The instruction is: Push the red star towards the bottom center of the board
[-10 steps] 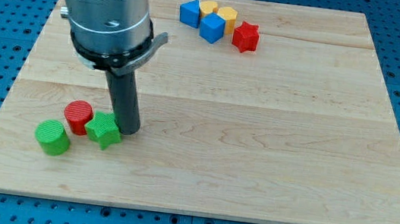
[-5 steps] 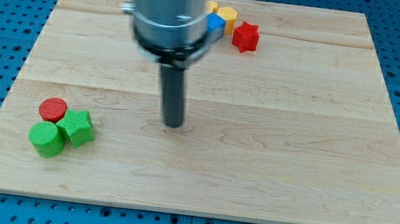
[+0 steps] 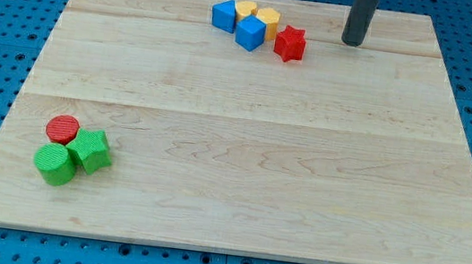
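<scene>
On the view's left, near the bottom, three blocks sit bunched together: a red round block (image 3: 62,129), a green round block (image 3: 55,165) and a green star-like block (image 3: 90,150). They touch each other and are well apart from the job.

Near the view's top, a bit left of the middle, sits another bunch: two blue blocks (image 3: 224,14) (image 3: 251,33) and two yellow blocks (image 3: 245,11) (image 3: 268,19). The red star (image 3: 290,44) is at the right end of this bunch, just beside the lower blue block and the yellow one.

To the right of the star stands the rod, and my tip (image 3: 352,43) is on the board (image 3: 243,151) near the top edge. It is near the star but not touching it. There is no pincer on this arm, only the rod, so nothing opens or shuts.

I think the push has not begun. To do it well, my tip should go to the top side of the star, between the star and the top edge. Then it should push down slowly, aiming for the bottom middle. Keep behind the star's middle so it does not spin away, and stay off the blue and yellow blocks.
</scene>
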